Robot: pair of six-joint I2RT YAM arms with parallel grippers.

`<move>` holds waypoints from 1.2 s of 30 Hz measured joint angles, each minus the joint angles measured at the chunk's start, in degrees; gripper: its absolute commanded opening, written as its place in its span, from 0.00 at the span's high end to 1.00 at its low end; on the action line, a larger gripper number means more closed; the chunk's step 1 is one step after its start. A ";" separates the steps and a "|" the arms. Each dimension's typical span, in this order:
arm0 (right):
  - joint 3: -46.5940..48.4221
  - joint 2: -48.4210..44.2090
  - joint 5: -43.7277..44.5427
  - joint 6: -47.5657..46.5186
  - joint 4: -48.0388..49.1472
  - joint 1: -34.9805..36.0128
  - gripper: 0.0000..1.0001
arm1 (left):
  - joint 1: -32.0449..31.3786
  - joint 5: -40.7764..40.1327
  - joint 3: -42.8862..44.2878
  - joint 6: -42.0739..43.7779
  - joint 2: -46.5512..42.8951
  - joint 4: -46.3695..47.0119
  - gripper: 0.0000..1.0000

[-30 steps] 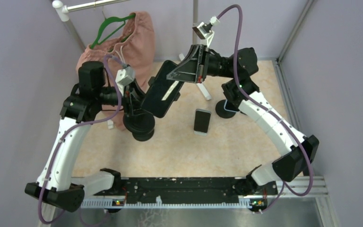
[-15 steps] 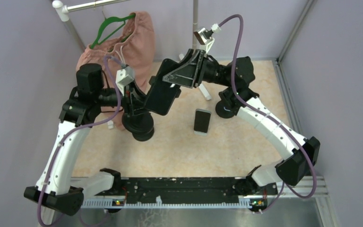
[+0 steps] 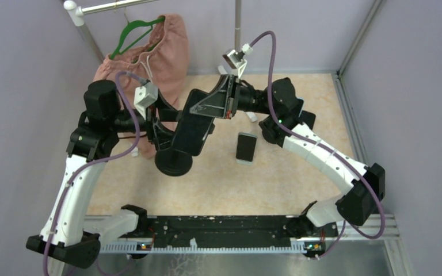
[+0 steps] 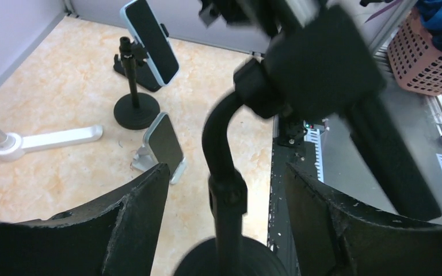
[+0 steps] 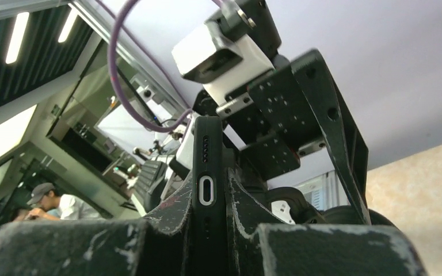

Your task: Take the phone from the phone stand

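Note:
A black phone (image 3: 191,131) is tilted at the head of a black phone stand with a round base (image 3: 174,163). My right gripper (image 3: 202,110) is shut on the phone's upper end. In the right wrist view the phone's edge (image 5: 206,190), with its charging port, is pinched between both fingers. My left gripper (image 3: 160,130) is at the stand's stem. In the left wrist view it (image 4: 225,169) stands open, its fingers on either side of the stem (image 4: 228,195) and apart from it. The blurred stand head (image 4: 316,57) shows above.
A second phone (image 3: 246,146) leans on a small silver stand (image 4: 144,161). A third phone (image 4: 149,37) sits on another black stand behind my right arm. A pink garment (image 3: 164,54) on a green hanger hangs at the back left. A white rack leg (image 4: 46,138) lies on the floor.
My left gripper has let go of the stand's stem and opened. My right gripper stayed shut on the phone. Both arms, the phone and the stand shifted slightly left and nearer.

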 measured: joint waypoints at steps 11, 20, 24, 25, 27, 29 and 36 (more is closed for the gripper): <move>-0.59 0.85 -0.22 0.68 1.09 3.45 1.00 | -0.02 4.70 -0.11 0.09 -0.24 -0.26 0.32; 0.52 2.60 0.46 -1.38 0.63 4.66 1.00 | -0.04 4.20 -1.07 -1.38 -0.63 -0.26 1.00; 0.79 2.60 0.83 -1.97 0.24 4.66 0.73 | -0.04 3.56 -1.22 -2.51 -0.85 0.46 1.00; 0.90 2.60 0.96 -1.97 0.04 4.68 0.65 | -0.04 3.23 -1.38 -2.73 -1.09 0.87 1.00; 1.16 2.51 1.49 -1.88 0.13 4.83 0.61 | -0.04 2.19 -1.79 -3.06 -1.66 1.55 1.00; 1.22 1.95 2.03 -2.40 0.42 4.85 0.61 | -0.04 1.42 -2.38 -3.52 -2.10 2.08 1.00; -1.29 -0.66 2.58 -3.39 0.22 4.87 0.73 | -0.37 -0.22 -2.64 -4.35 -3.28 4.26 1.00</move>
